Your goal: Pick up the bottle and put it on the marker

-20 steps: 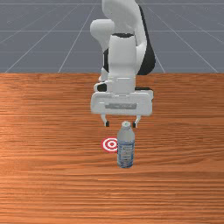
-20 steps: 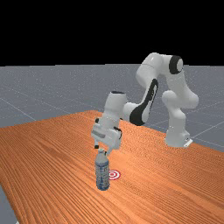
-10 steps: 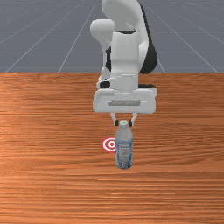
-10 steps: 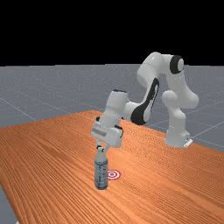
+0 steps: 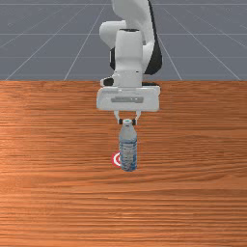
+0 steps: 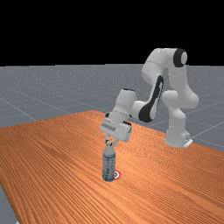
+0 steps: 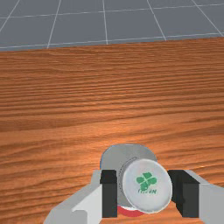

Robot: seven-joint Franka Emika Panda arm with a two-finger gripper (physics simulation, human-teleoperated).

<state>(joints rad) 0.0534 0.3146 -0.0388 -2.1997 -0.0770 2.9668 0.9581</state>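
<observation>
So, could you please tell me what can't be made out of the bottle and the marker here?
- Front view: the right part of the marker, hidden by the bottle.
- Far view: the marker's left part, also behind the bottle.
- Front and far views: the label's wording, too small.
- Wrist view: the bottle's underside, hidden by its own body.

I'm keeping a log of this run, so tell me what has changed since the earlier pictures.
The fingers, open at first, have closed on the bottle. The bottle has moved toward the front view's left and toward the arm's base, now hiding more of the marker. The marker and base stayed put.
</observation>
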